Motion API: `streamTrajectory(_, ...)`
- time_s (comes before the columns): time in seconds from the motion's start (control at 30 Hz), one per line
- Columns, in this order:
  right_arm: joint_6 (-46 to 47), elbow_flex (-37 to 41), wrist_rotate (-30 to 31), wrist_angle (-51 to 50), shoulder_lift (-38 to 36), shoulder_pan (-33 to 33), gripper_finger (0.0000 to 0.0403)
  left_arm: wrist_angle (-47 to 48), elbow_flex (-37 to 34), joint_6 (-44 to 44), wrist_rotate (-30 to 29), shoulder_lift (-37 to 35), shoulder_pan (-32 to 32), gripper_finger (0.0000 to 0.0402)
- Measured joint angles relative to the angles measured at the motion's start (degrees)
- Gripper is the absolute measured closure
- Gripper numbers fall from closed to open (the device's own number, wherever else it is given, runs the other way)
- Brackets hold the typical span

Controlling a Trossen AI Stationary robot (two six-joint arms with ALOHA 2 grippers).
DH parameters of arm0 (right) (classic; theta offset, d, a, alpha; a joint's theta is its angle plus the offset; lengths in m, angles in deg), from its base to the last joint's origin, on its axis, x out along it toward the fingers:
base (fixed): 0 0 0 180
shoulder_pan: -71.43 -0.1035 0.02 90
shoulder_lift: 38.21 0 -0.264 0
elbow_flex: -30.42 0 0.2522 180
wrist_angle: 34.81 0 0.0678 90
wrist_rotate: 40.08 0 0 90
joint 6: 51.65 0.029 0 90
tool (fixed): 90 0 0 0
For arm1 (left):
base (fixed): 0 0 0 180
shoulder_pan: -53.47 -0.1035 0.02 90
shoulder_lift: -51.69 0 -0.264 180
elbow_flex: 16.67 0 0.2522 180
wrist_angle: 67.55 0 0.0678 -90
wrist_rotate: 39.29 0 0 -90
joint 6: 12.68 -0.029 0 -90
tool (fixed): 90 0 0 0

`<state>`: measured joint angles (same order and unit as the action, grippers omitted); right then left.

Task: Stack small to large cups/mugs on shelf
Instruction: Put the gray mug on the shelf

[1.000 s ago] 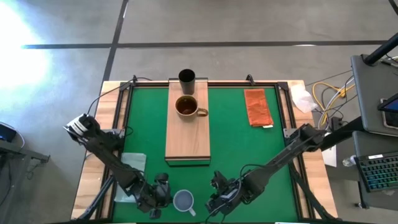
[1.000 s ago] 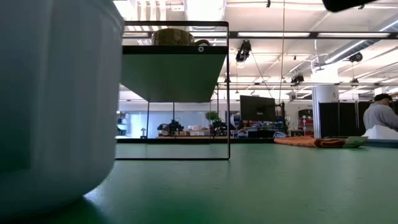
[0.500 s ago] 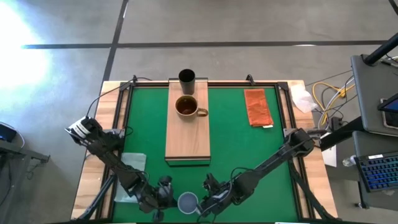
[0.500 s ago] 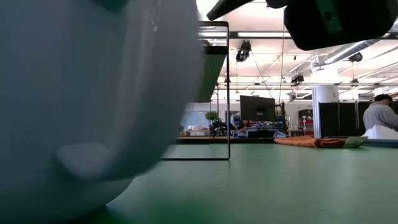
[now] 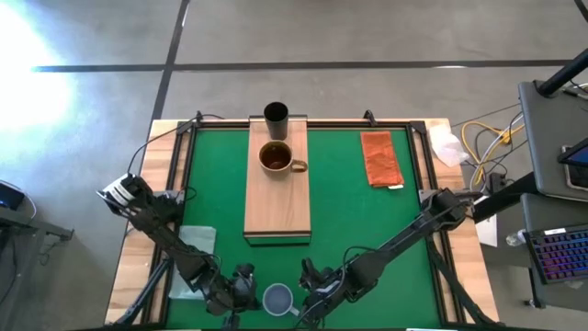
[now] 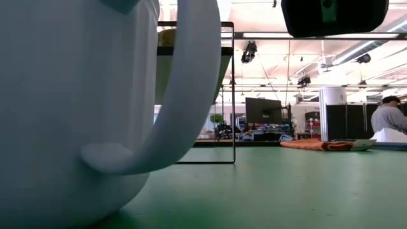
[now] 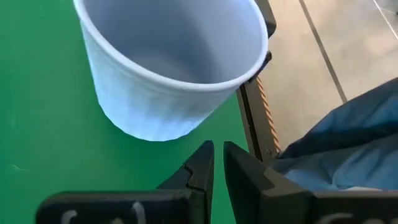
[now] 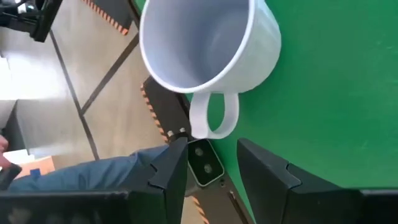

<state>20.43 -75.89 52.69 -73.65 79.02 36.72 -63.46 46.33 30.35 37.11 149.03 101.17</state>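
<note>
The pale blue-grey mug (image 5: 277, 299) stands upright on its base on the green mat by the table's near edge and fills the low view (image 6: 63, 114). My left gripper (image 7: 217, 163) is shut just beside the mug's lower wall on its left, with a strip of mat between them. My right gripper (image 8: 219, 154) is open on the mug's right, and the mug's handle (image 8: 214, 118) lies just ahead of its fingers. The brown mug (image 5: 276, 158) stands on the light-wood shelf (image 5: 277, 207). The black cup (image 5: 276, 114) stands at the shelf's far end. My right gripper comes slanting steeply down from the table's right, its open fingers on either side of the line to the handle. One fingertip (image 8: 180, 144) is close by the handle's outer bend (image 8: 202, 134). I cannot tell whether they touch.
An orange-brown cloth (image 5: 380, 158) lies at the far right of the mat. A pale blue-green cloth (image 5: 195, 241) lies at the near left, under my left arm. The table's near edge is right behind the pale mug. A person (image 6: 389, 117) shows in the room beyond.
My right gripper has gone toward the table's left, up to the pale mug. The mug has slid slightly to the right and turned about, so its handle now shows side-on in the low view. My left gripper has followed it a little.
</note>
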Motion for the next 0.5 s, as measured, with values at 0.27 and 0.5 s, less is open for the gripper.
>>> streamTrajectory(0.27,-0.13,0.0,-0.15,0.02,-0.02,-0.26,0.0268,2.77,-0.04,-4.6,-3.62,-0.62,-1.07,0.0379)
streamTrajectory(0.5,1.18,0.0,1.12,-0.16,-0.02,-0.15,0.0272,2.62,-0.09,-4.55,-6.09,-0.51,-3.09,0.0379)
